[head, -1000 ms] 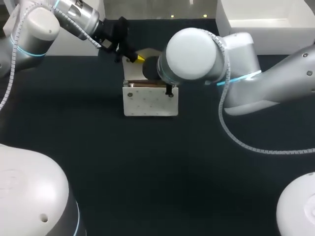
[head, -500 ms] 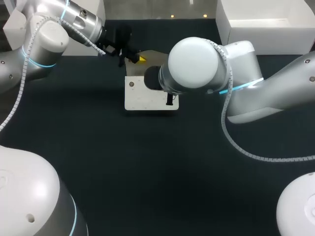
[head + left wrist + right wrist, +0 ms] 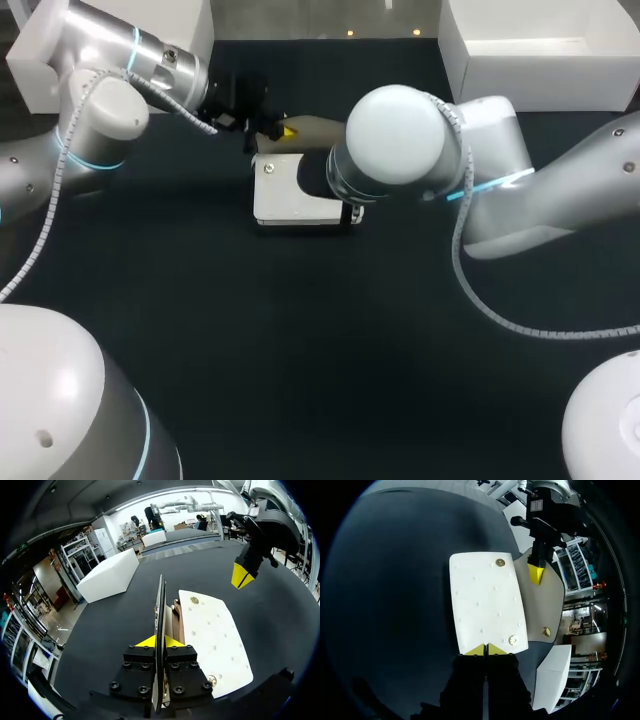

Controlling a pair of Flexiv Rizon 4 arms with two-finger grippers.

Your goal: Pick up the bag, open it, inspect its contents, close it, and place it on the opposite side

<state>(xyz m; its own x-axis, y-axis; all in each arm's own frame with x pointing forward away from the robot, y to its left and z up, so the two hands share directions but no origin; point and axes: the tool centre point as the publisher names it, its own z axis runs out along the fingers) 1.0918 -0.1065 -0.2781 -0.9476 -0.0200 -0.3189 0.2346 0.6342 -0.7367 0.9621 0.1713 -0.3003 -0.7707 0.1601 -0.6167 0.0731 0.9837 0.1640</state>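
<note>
Head view has the white bag (image 3: 290, 195) held up above the dark worktop (image 3: 300, 350), toward the far middle, partly hidden behind my right arm (image 3: 400, 140). Left wrist view: left hand (image 3: 159, 641) is clamped on the bag's beige flap (image 3: 160, 605), with the thin edge running right between the yellow tips. Right wrist view looks straight down on the bag's white panel (image 3: 487, 600) and its two snaps (image 3: 500, 562). Right hand (image 3: 486, 650) has its tips pressed together, sitting at the panel's near end.

left gripper (image 3: 159, 641) clamped, right gripper (image 3: 486, 649) closed
</note>
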